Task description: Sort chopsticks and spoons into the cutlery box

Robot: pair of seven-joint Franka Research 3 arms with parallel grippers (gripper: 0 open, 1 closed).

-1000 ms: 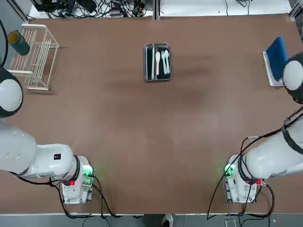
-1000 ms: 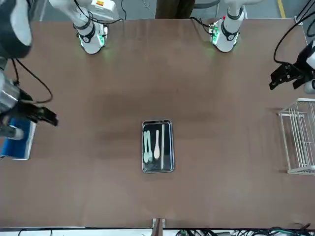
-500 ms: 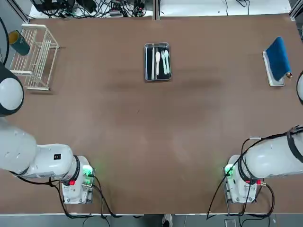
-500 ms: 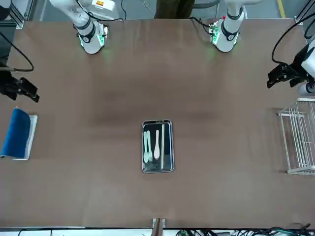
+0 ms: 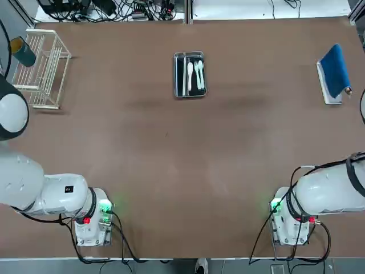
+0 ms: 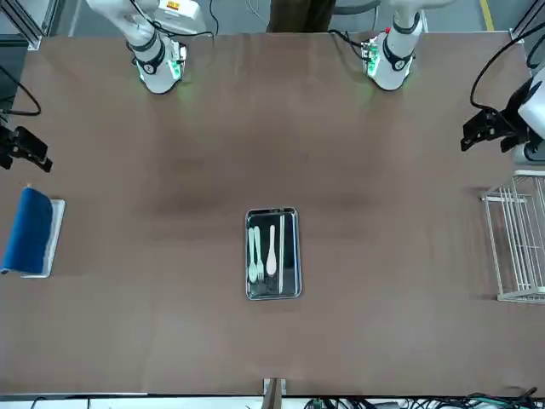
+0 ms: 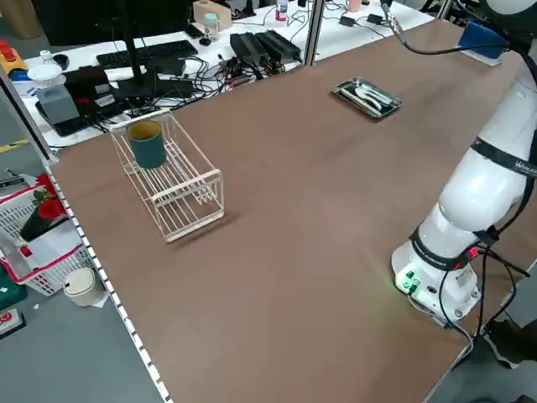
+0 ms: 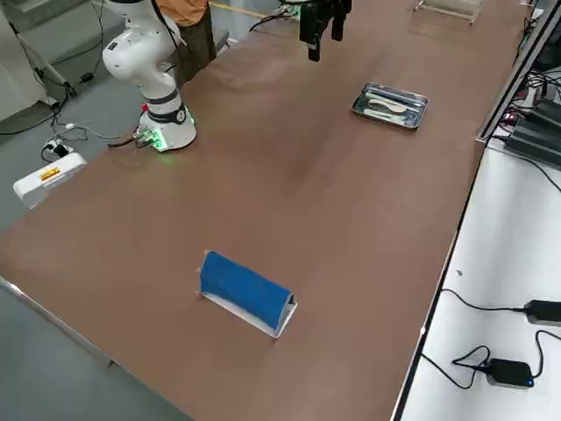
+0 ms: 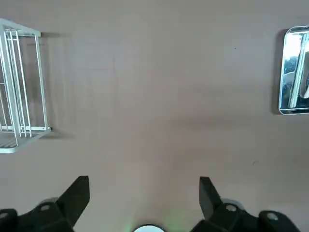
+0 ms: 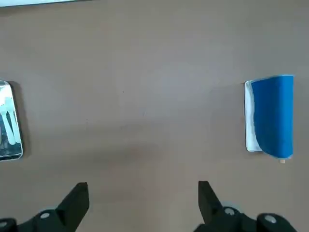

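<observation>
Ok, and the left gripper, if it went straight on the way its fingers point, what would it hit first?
Likely the bare brown tabletop: the left gripper seems to point down, wire rack and tray off to the sides, though its height is unclear.

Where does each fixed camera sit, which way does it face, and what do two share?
Top: overhead, facing down; both arms.
Front: across the table, facing the robot; both arms, both grippers, left, right.
Left side: raised, looking diagonally down; an arm.
Right side: raised, looking diagonally down; arm parts, a gripper.
Top and front share the tray and rack.
</observation>
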